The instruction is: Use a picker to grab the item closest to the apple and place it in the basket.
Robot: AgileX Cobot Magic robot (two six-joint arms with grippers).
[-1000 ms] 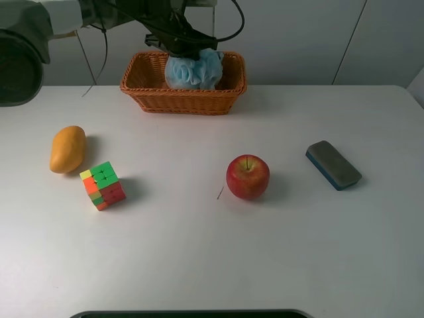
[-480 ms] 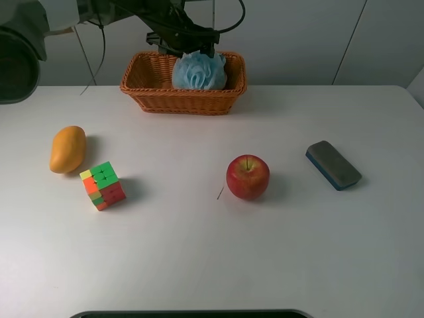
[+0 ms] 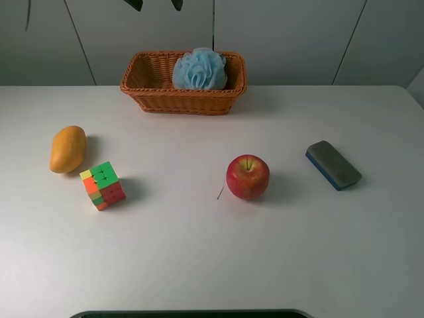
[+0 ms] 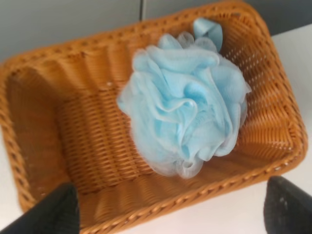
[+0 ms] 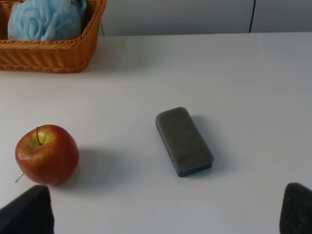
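Observation:
A light blue bath loofah (image 3: pixel 199 69) lies in the right half of the wicker basket (image 3: pixel 149 79) at the back of the table. In the left wrist view the loofah (image 4: pixel 185 112) lies free in the basket (image 4: pixel 97 146), below my left gripper (image 4: pixel 170 214), which is open and empty above it. A red apple (image 3: pixel 248 177) stands in the middle of the table. My right gripper (image 5: pixel 161 214) is open and empty, above the table in front of the apple (image 5: pixel 47 154). Neither gripper shows clearly in the high view.
A blue eraser with a grey felt top (image 3: pixel 333 164) lies right of the apple; it also shows in the right wrist view (image 5: pixel 184 141). A mango (image 3: pixel 67 149) and a coloured puzzle cube (image 3: pixel 103 185) sit at the left. Dark parts of the left arm (image 3: pixel 134 3) show at the top edge.
My left gripper has let go of the loofah and risen almost out of the high view. The loofah shifted slightly right and now rests in the basket.

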